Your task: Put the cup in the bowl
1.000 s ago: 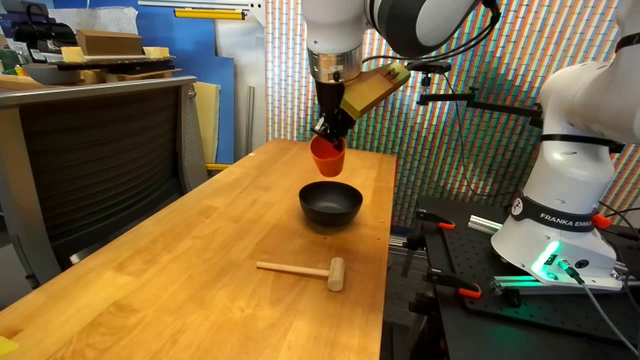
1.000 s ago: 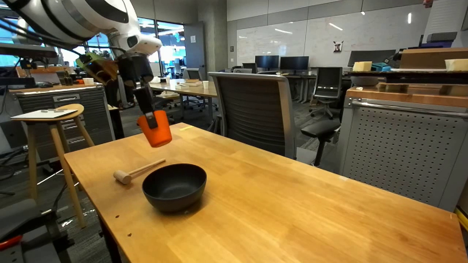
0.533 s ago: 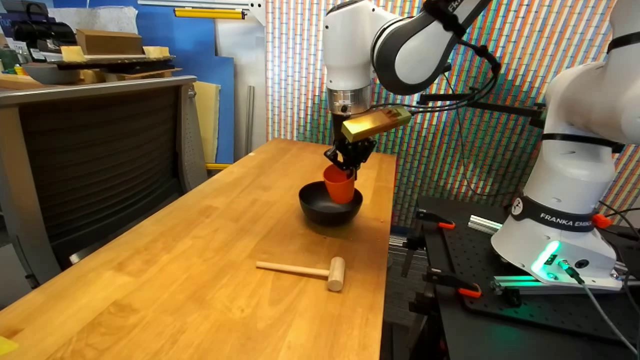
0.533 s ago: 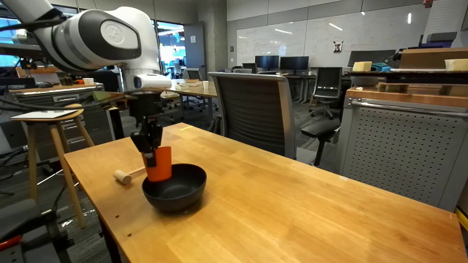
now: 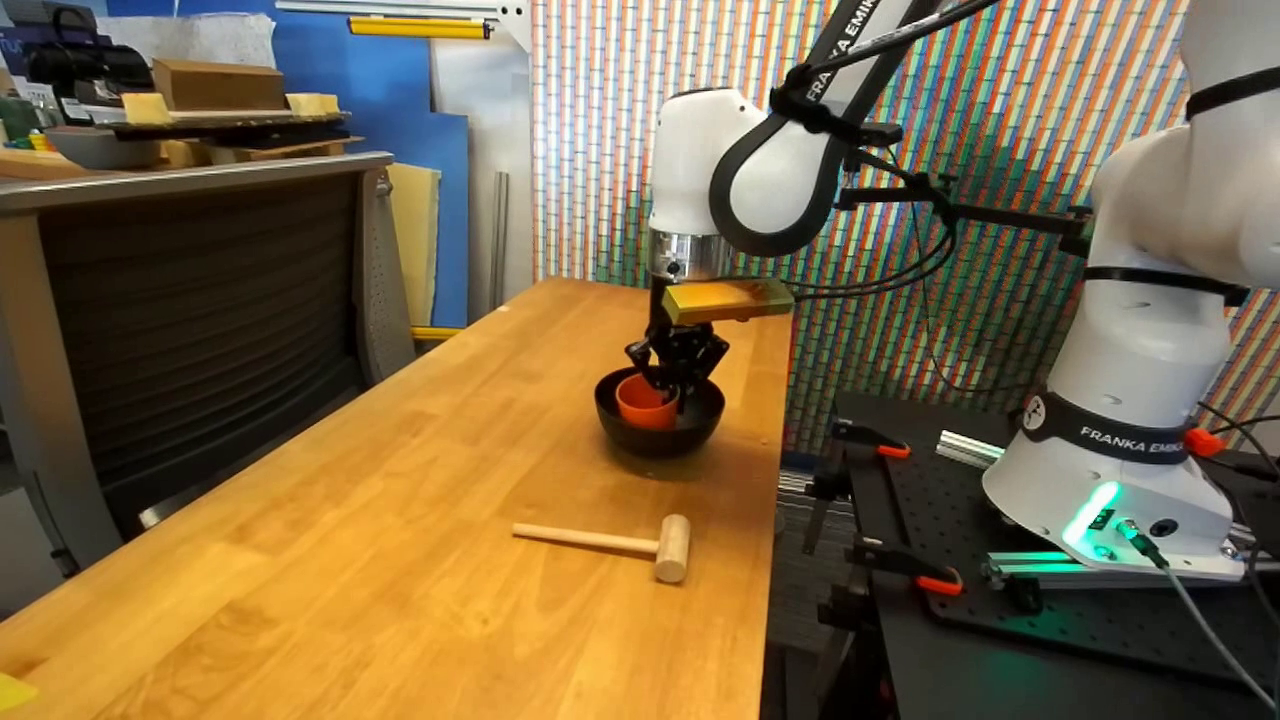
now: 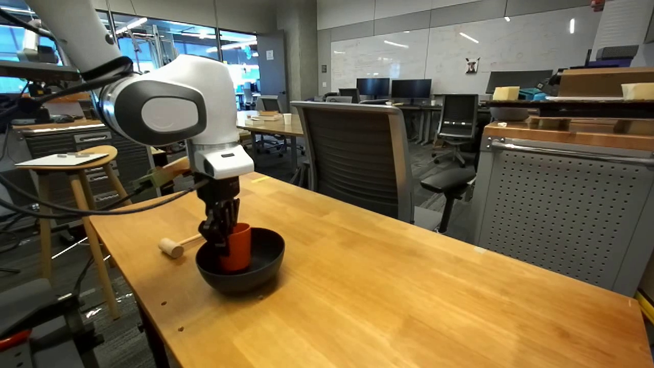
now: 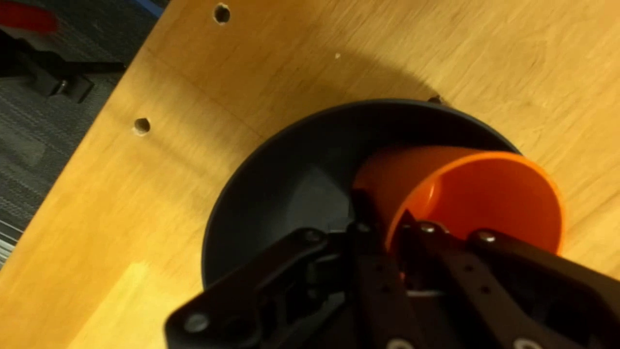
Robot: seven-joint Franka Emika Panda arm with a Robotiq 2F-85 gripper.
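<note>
The red-orange cup (image 5: 645, 405) is inside the black bowl (image 5: 697, 432), to one side of it, and looks nearly upright in an exterior view. In the other exterior angle, the cup (image 6: 239, 253) sits low between the walls of the bowl (image 6: 268, 263). In the wrist view the cup (image 7: 503, 198) shows its open mouth, over the bowl (image 7: 271, 194). My gripper (image 7: 390, 232) is shut on the cup's wall, with one finger inside and one outside. The gripper (image 5: 672, 390) points down into the bowl. The cup's base is hidden.
A wooden mallet (image 5: 610, 540) lies on the wooden table (image 5: 420, 530) near the bowl. It also shows behind the bowl (image 6: 172, 248). An office chair (image 6: 357, 158) stands at the table's long side. The table edge (image 7: 97, 121) runs near the bowl in the wrist view.
My gripper has moved down with the cup, from above the bowl to inside it. The cup has gone from tilted to nearly upright. The bowl has shifted very slightly.
</note>
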